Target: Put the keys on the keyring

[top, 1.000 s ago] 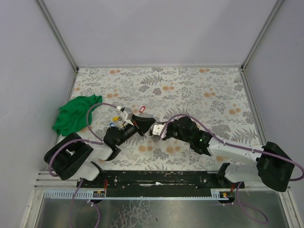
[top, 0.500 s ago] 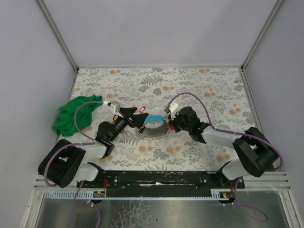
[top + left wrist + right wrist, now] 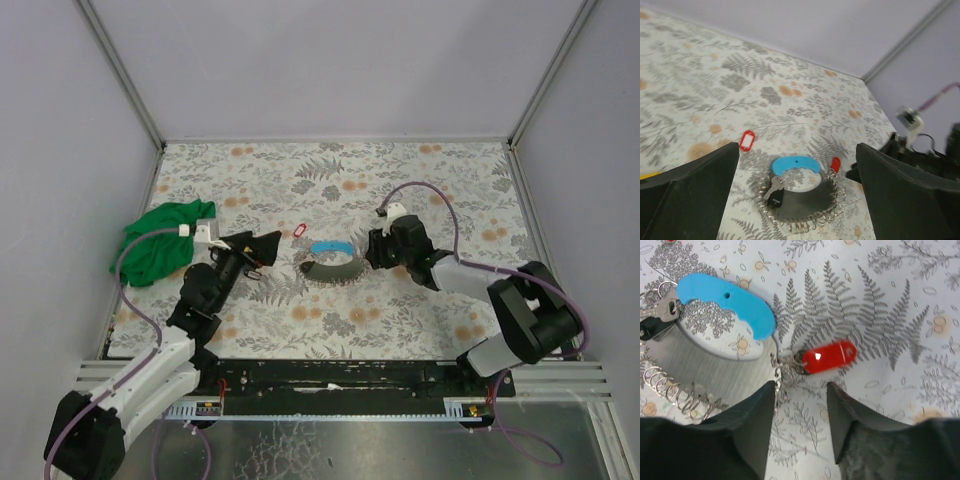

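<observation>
The keyring (image 3: pixel 331 264) lies flat on the patterned table between my two grippers, its light-blue arc (image 3: pixel 795 165) on the far side and its grey part (image 3: pixel 805 200) edged with small wire rings. A key with a black tag (image 3: pixel 774 193) hangs on it at the left, and a red-tagged key (image 3: pixel 830 356) at its right end. A second red tag (image 3: pixel 746 140) lies loose beyond the ring. My left gripper (image 3: pixel 262 250) stands wide open to the left of the ring, holding nothing. My right gripper (image 3: pixel 801 387) is open just short of the red-tagged key.
A green cloth (image 3: pixel 158 246) is bunched at the table's left edge, behind the left arm. Purple cables (image 3: pixel 430 192) loop over both arms. Lavender walls with metal corner posts (image 3: pixel 535 90) close the table in on three sides.
Both grippers, which met at the table's middle, have opened and drawn apart. The keyring now lies on the table between them. The left arm has swung back to the left.
</observation>
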`<action>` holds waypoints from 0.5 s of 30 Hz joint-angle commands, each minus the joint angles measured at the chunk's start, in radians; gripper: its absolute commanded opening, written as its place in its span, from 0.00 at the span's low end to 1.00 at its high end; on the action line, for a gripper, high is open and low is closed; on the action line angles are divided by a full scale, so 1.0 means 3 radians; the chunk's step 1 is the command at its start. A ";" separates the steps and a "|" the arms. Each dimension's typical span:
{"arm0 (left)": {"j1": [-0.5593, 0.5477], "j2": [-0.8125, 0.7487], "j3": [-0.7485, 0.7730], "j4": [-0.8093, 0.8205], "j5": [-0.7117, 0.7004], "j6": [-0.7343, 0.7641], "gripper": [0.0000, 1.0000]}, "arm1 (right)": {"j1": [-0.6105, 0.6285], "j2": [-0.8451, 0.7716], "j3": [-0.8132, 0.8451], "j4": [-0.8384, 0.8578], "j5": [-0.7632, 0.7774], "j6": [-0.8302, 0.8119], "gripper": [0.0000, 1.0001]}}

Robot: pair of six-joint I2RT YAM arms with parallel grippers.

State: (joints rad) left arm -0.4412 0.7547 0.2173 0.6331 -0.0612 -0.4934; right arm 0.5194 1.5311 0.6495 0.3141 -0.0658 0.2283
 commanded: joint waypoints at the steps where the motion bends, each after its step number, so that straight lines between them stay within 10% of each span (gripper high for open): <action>1: 0.0021 -0.0391 0.0286 -0.1231 -0.0592 -0.0182 1.00 | -0.0017 -0.0539 -0.0145 -0.0140 0.0255 0.0174 0.57; 5: 0.0026 -0.0738 0.0360 -0.1734 -0.0715 -0.0102 1.00 | -0.0014 -0.1223 -0.0367 -0.0353 0.0550 0.0157 0.72; 7: 0.0022 -0.0933 0.0281 -0.1771 -0.0736 -0.0065 1.00 | -0.0015 -0.1639 -0.0533 -0.0425 0.0750 0.0136 0.99; 15: 0.0017 -0.1392 0.0116 -0.1998 -0.0930 -0.0134 1.00 | -0.0016 -0.3225 -0.1226 -0.0489 0.1586 0.0117 0.99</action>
State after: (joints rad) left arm -0.4412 0.3664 0.2813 0.0994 -0.2802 -0.5217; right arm 0.5171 0.7128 0.3664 0.1623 0.2333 0.2584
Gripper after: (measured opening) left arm 0.998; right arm 0.987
